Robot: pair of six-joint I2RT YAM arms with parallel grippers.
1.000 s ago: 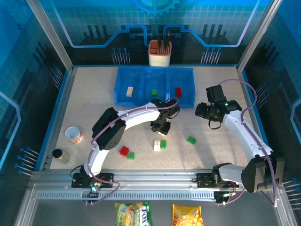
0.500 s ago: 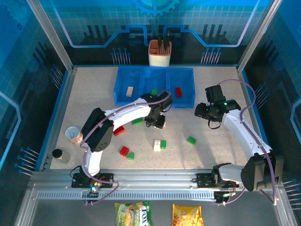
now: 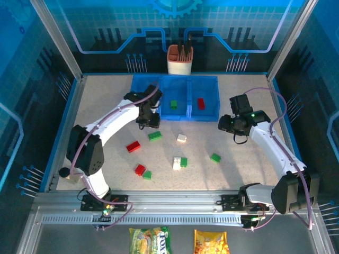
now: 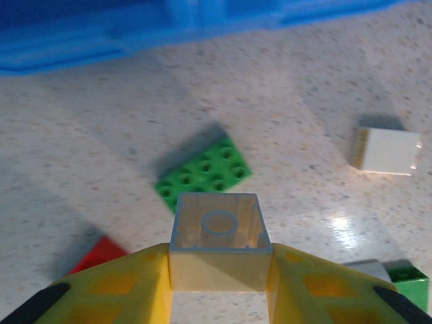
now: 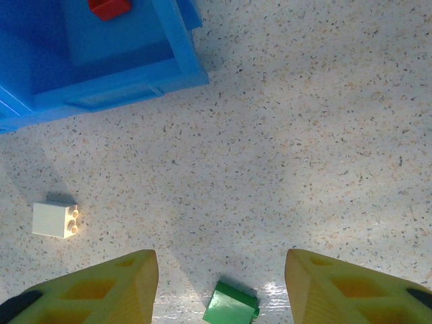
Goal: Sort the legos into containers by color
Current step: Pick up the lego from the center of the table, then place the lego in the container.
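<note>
My left gripper (image 3: 149,119) hangs at the near edge of the blue tray (image 3: 209,81), in front of its left compartment. It (image 4: 219,255) is shut on a cream lego (image 4: 219,233), hollow underside up. Below it lie a flat green lego (image 4: 204,173), a white one (image 4: 383,150) and a red one (image 4: 98,253). A green lego (image 3: 173,104) sits in the middle compartment and a red one (image 3: 201,103) in the right. My right gripper (image 3: 233,125) stands open over bare table beside the tray's right end, its jaws (image 5: 219,270) holding nothing, just above a green lego (image 5: 231,305).
More legos are scattered mid-table: red (image 3: 133,146), white (image 3: 181,138), a white-green pair (image 3: 179,162), red (image 3: 140,169), green (image 3: 146,174). An orange-and-white holder cup (image 3: 180,59) stands behind the tray. A small cup (image 3: 83,151) sits at the left. Snack packets (image 3: 151,239) lie below the rail.
My left arm has swung from mid-table back and left to the tray's left compartment, carrying the cream lego. The right gripper has stayed almost in place.
</note>
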